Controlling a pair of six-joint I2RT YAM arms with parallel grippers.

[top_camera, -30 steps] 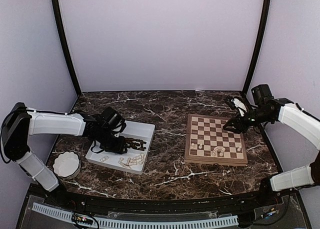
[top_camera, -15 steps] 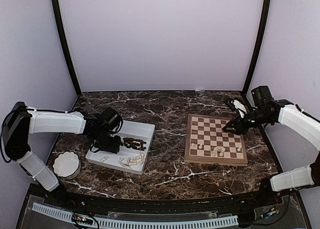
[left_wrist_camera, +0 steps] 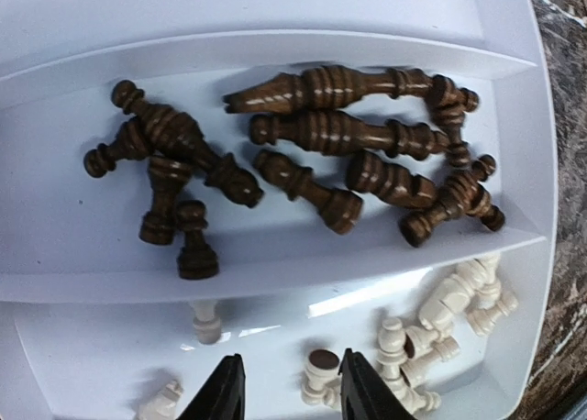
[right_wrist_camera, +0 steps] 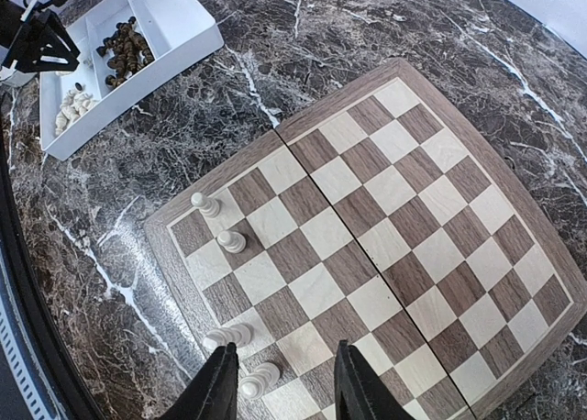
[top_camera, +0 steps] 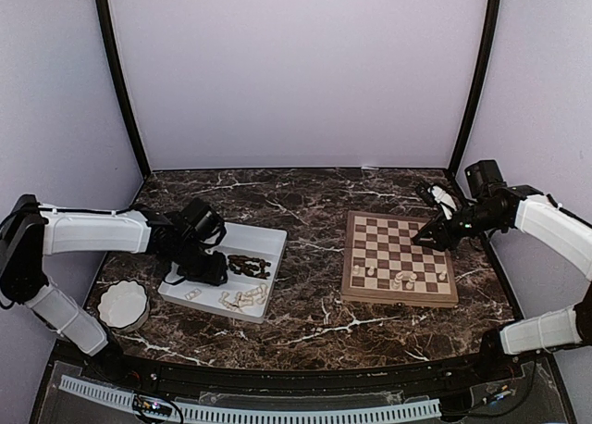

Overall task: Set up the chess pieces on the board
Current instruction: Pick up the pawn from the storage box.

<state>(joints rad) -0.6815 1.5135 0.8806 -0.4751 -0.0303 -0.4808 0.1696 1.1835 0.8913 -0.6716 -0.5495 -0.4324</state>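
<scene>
the board (right_wrist_camera: 385,218) is a flat square of wood with light and dark brown checks and a plain tan edge; you can see the wood grain, and a thin line runs across its middle; it lies on the right side of a shiny dark brown stone table (top_camera: 305,211) with white veins; several pale chessmen (right_wrist_camera: 231,242) are along the near edge of the board; most of them stand up; they are smooth, with round heads and ringed stems.

the right gripper (right_wrist_camera: 280,388) hangs over the far right part of the board; its two black fingers are partly apart and hold nothing.

on the left side of the table is a white tray (left_wrist_camera: 275,16) with smooth walls that split it into long rows; one row holds a heap of dark pieces (left_wrist_camera: 321,136), glossy brown with carved rings, all tipped over; the next row holds pale pieces (left_wrist_camera: 440,319), cream and lying down.

the left gripper (left_wrist_camera: 282,392) hangs over the pale row; its fingers are partly apart and grip nothing.

a white bowl (top_camera: 123,305) with a wavy rim sits by the tray.
</scene>
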